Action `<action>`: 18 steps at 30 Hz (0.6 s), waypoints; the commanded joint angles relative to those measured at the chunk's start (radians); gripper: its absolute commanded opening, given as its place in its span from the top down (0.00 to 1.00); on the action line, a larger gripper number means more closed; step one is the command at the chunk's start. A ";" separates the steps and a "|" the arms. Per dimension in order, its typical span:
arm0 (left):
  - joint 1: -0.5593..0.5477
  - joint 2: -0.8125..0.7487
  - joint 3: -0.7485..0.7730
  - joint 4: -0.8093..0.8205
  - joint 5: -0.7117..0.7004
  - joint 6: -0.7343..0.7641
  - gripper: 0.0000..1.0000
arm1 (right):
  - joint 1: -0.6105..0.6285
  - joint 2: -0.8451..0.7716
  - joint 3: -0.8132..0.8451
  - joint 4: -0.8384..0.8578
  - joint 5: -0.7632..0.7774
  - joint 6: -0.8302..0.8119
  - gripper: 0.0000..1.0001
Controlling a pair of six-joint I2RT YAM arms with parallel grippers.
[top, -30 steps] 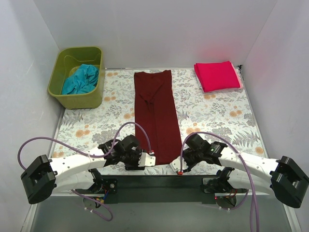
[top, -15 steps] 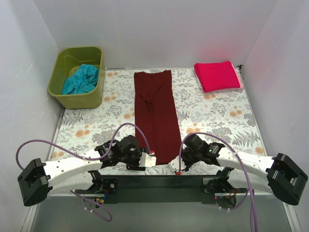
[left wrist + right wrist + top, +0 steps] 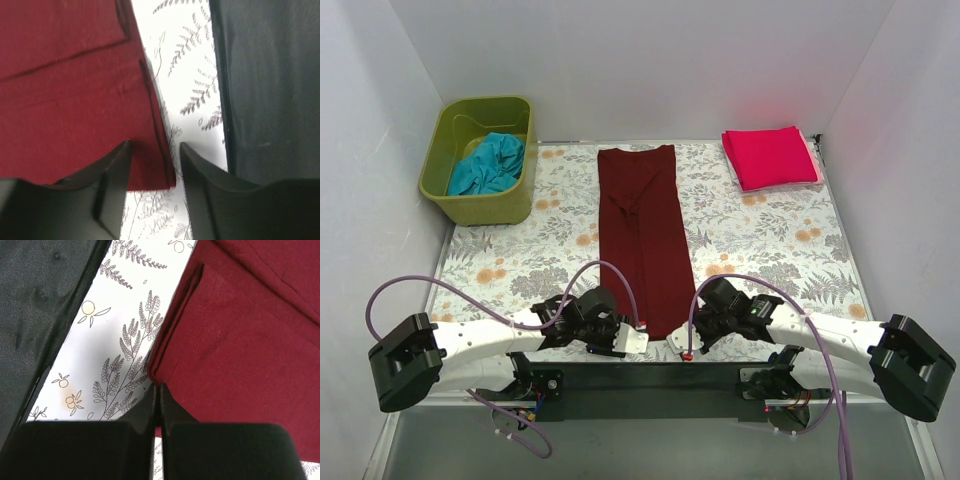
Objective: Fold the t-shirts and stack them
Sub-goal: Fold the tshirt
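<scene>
Top external view has the maroon t-shirt lying in the middle of the floral table cover as one long narrow strip, running from the far edge down to the arms. The pink-red t-shirt sits folded at the far right corner, and the teal t-shirt is bunched in the green bin far left, well apart from the rest.

Both arms are down at the near end of the strip, one per corner. The right gripper has its fingers pressed together right on the corner hem — looks to me like it's pinching the cloth, since a sliver of maroon shows between them. The left gripper is spread, fingers straddling its corner with the strip's side edge running between them, nothing gripped.

My read: the step is grabbing the near hem to fold the strip away toward the collar. To do it well I'd close the left one on all the layers at that corner — the wrist view shows stacked edges there, and catching only the top one would let the fold fall open. Then lift both corners together, level, and carry them straight up the strip so the hem lands square, not skewed. Keep the lift low too, since soft cloth drags and the far half could slide
</scene>
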 commanded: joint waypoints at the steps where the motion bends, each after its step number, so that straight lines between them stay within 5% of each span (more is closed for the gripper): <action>1: -0.018 0.043 -0.049 0.019 -0.036 0.034 0.60 | 0.006 0.015 -0.039 -0.117 0.052 0.039 0.99; 9: -0.021 0.094 -0.034 -0.042 -0.053 0.013 0.98 | 0.008 -0.008 -0.011 -0.150 0.059 0.100 0.99; 18: -0.013 -0.058 0.050 -0.114 -0.042 -0.033 1.00 | 0.005 -0.106 0.062 -0.180 0.098 0.166 0.99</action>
